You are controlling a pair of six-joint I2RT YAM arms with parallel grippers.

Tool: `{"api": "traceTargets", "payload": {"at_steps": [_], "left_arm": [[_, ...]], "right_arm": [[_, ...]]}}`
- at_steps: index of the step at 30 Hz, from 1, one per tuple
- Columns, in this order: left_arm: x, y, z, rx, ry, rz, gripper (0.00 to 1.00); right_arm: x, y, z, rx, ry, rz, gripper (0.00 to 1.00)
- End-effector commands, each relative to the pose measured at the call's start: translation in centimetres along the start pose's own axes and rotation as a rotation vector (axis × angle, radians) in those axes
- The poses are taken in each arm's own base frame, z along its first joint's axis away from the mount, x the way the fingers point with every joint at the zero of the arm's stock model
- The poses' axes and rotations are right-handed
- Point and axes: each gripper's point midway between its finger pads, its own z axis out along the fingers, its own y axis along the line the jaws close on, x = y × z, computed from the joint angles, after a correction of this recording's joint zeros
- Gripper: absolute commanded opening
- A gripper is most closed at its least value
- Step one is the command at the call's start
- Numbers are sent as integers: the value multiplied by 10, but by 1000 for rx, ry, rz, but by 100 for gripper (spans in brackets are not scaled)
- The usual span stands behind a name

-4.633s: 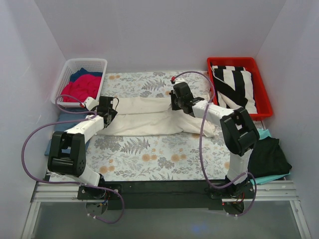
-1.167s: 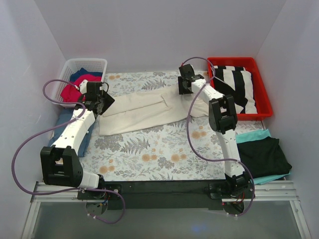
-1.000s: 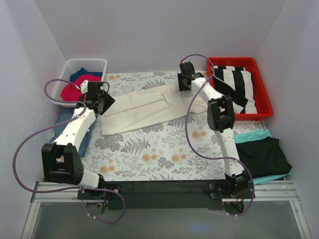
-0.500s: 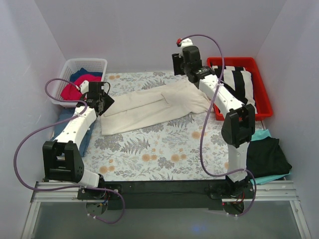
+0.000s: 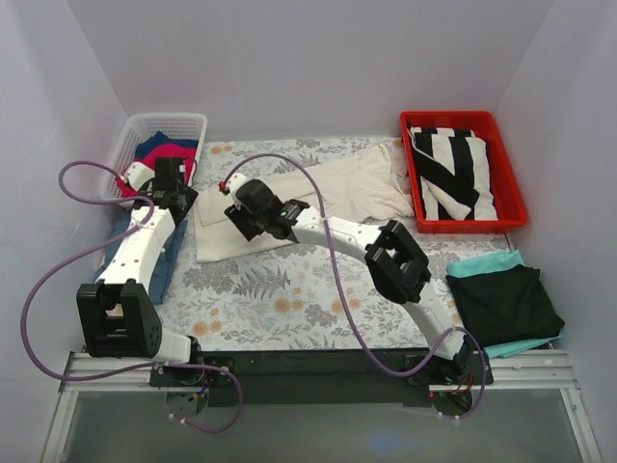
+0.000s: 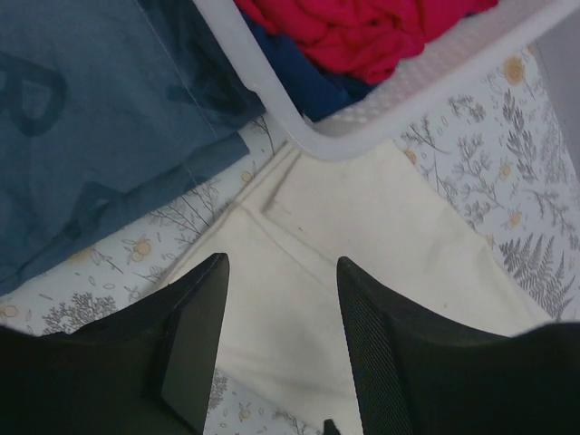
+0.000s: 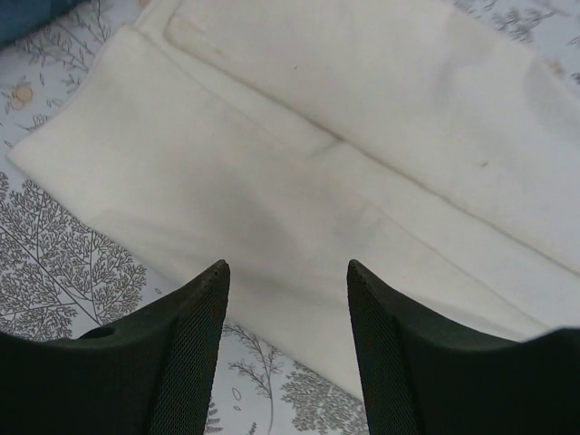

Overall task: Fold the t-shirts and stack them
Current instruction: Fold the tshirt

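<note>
- Floral grey cloth covers the bench (image 5: 289,299), matte and flat, between plain white walls.
- Across it the cream t-shirt (image 5: 357,188) lies as a long soft band from 9 toward 1 o'clock. Its layered hems show lengthwise folds, so I judge it half folded and not yet stacked.
- Over its 9 o'clock end the left pincer (image 6: 283,272) hangs wide and empty, and the right pincer (image 7: 287,281) does the same.
- At 10 o'clock a crumpled red t-shirt (image 5: 164,159) waits in the white lattice basket (image 5: 123,145).
- At 4 o'clock the black t-shirt (image 5: 506,304) looks folded.
</note>
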Motion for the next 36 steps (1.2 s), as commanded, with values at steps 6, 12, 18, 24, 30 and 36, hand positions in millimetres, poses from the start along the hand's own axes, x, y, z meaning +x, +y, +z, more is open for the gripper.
{"api": "traceTargets", "payload": {"at_steps": [6,12,18,24,30,36], "left_arm": [[-38,37,26,-28,71,-136,50],[-36,46,40,-35,109,-147,50],[-37,45,39,-11,120,-157,50],[-38,45,38,-4,121,-144,50],[-39,44,35,7,121,-138,50],[-38,41,34,32,131,-136,50]], "right_arm": [[-17,46,18,-52,-52,-27,61],[-22,56,27,-89,-67,-28,61],[-9,67,49,-128,-47,-13,61],[39,78,75,-160,44,10,61],[90,80,75,-163,157,26,61],[119,82,43,-149,233,11,61]]}}
